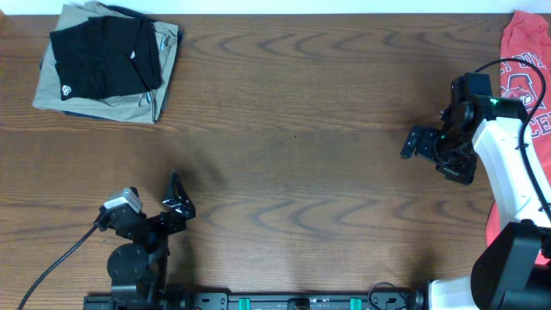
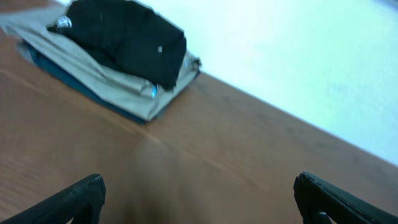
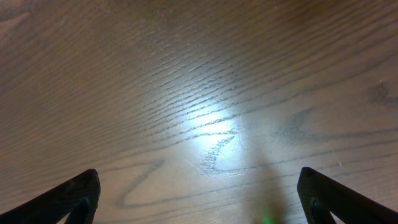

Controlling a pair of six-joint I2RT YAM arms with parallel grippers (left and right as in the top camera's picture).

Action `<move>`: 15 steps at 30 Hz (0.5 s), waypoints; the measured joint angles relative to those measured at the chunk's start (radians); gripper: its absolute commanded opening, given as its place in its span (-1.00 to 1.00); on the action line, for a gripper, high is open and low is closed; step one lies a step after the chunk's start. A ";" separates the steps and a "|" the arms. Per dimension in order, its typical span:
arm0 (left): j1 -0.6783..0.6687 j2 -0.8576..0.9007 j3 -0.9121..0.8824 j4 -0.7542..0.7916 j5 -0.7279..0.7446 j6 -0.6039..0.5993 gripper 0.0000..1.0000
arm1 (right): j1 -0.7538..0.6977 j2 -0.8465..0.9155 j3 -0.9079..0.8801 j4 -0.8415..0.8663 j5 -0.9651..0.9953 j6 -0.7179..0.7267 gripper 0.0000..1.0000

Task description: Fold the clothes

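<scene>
The left gripper [image 1: 179, 200] hangs with its jaws spread wide and nothing between them, well above the near left part of the wooden table [image 1: 293, 112]. The right gripper [image 1: 428, 148] is likewise wide open and empty, over bare wood at the right side; its wrist camera sees only wood grain between the fingers [image 3: 68, 199]. Far off in the far left corner, well apart from both, lies the folded black shirt [image 1: 103, 58], its small round white logo [image 1: 67, 87] showing, on top of a folded beige garment [image 1: 164, 60] with a blue layer underneath. A red garment [image 1: 525, 52] with white lettering lies along the right edge, behind the right arm.
</scene>
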 measured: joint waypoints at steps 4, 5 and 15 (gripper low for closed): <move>0.000 -0.001 -0.006 0.008 -0.012 0.000 0.96 | 0.000 0.000 0.000 0.000 0.000 0.000 0.99; 0.000 -0.001 -0.008 0.010 -0.014 0.000 0.96 | 0.000 0.000 0.000 0.000 0.000 0.000 0.98; 0.000 -0.004 -0.056 0.158 -0.029 0.000 0.96 | 0.000 0.000 0.000 0.000 0.000 0.000 0.99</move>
